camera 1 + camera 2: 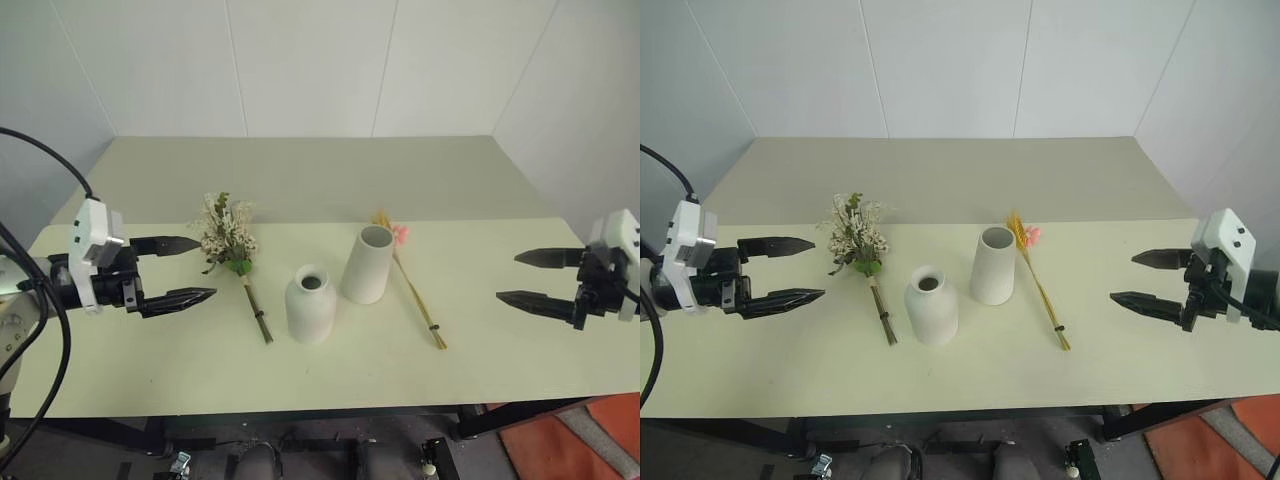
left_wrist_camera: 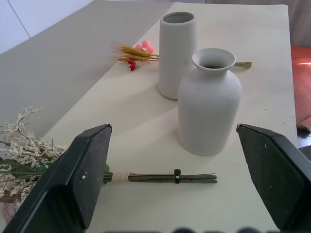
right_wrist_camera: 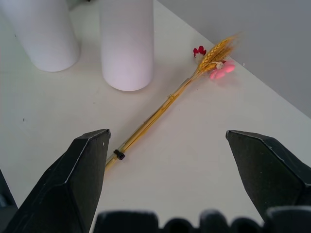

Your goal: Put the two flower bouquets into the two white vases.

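place: lab-like test room | evidence: bare white panel walls (image 1: 300,60), plain pale table (image 1: 330,370)

We see a pale yellow-green bench (image 1: 500,340) with a plain, unpatterned top. Both vases are matte white: the short rounded vase (image 1: 310,305) and the taller tapered vase (image 1: 366,265), neither with any marking. The bushy bouquet (image 1: 228,238) carries cream-white blossoms among green leaves, on dark olive-brown stems. The slender bouquet (image 1: 412,285) has straw-yellow stems, a golden wheat spike, pink flowers and a small spot of red. We note that the left claw (image 1: 188,270) and the right claw (image 1: 530,278) each have black fingers on a white housing. The walls behind are white, and a patch of the floor (image 1: 590,445) is orange-red.
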Motion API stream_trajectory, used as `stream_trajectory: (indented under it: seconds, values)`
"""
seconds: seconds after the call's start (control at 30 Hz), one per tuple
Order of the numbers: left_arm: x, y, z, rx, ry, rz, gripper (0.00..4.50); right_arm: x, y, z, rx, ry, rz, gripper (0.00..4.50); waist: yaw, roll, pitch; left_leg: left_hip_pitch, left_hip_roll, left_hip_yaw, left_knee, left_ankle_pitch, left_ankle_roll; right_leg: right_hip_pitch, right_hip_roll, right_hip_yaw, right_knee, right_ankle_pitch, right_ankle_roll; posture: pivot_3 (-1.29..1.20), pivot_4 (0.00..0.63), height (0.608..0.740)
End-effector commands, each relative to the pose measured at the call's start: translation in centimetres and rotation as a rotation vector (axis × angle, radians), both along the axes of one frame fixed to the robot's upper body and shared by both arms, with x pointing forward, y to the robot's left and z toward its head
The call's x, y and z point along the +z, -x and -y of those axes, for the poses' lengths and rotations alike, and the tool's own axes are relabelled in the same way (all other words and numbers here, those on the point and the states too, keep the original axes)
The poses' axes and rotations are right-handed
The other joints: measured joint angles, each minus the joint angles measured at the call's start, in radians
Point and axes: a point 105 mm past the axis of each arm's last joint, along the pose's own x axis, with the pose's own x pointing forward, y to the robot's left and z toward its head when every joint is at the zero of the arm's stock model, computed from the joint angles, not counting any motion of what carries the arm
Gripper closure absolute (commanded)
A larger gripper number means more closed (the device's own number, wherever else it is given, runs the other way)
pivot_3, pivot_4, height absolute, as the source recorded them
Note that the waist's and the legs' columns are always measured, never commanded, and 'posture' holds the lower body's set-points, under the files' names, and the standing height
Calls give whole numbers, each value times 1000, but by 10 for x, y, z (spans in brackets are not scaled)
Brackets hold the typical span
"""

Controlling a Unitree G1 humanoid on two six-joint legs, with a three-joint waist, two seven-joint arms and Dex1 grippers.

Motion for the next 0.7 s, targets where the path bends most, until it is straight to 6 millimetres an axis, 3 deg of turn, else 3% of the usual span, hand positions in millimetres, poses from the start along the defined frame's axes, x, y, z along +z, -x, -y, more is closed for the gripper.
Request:
stream_trajectory:
  seconds: [0.03, 0.4, 0.7]
  values:
    - [9, -1, 5, -20, -12, 34, 23, 18, 1, 0, -8, 12, 83, 0, 0, 0, 0, 0, 0, 0, 0, 0, 0, 0, 0, 0, 0, 0, 0, 0, 150, 740]
    - [9, 6, 5, -15, -3, 31, 23, 18, 2, 5, -45, 4, 89, 0, -1, 0, 0, 0, 0, 0, 0, 0, 0, 0, 0, 0, 0, 0, 0, 0, 150, 740]
    - [13, 2, 7, -24, 2, 46, 23, 16, -1, -3, -30, 10, 79, 0, 1, 0, 0, 0, 0, 0, 0, 0, 0, 0, 0, 0, 0, 0, 0, 0, 150, 740]
